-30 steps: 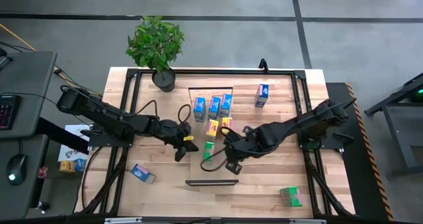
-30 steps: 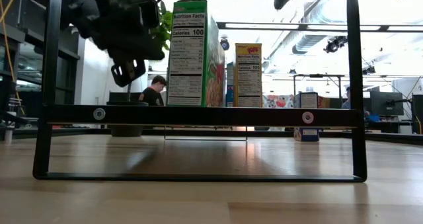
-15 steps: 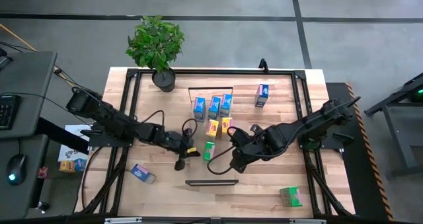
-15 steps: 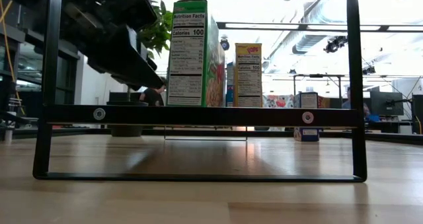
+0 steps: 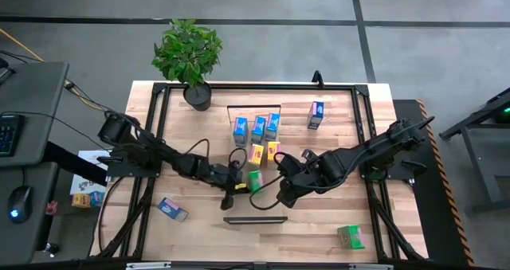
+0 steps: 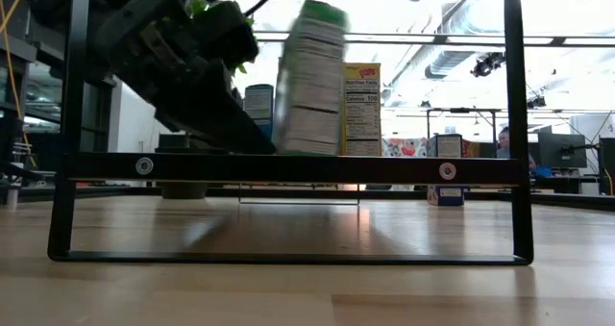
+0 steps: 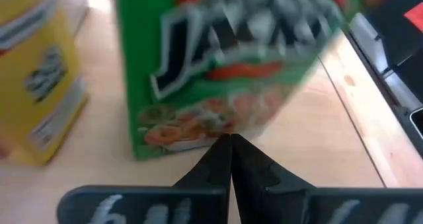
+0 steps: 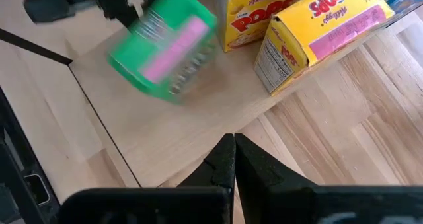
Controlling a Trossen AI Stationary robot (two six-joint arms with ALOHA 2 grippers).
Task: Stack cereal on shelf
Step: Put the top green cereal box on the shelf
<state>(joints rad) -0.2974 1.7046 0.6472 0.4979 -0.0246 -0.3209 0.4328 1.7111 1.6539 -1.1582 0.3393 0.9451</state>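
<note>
high view: left gripper (image 5: 237, 180) reaches low against green cereal box (image 5: 253, 181).

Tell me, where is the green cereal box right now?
In the high view the green cereal box stands on the shelf near the table's middle, just in front of two yellow boxes, with the shut left gripper touching it.

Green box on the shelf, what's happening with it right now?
The left gripper, shut, is pressed against the green box on the shelf, and the box is tilting away from it, blurred in motion. Two yellow boxes and three blue boxes stand farther along the shelf. The right gripper, also shut, hangs beside the shelf holding nothing. Three more boxes are off the shelf on the table.
</note>
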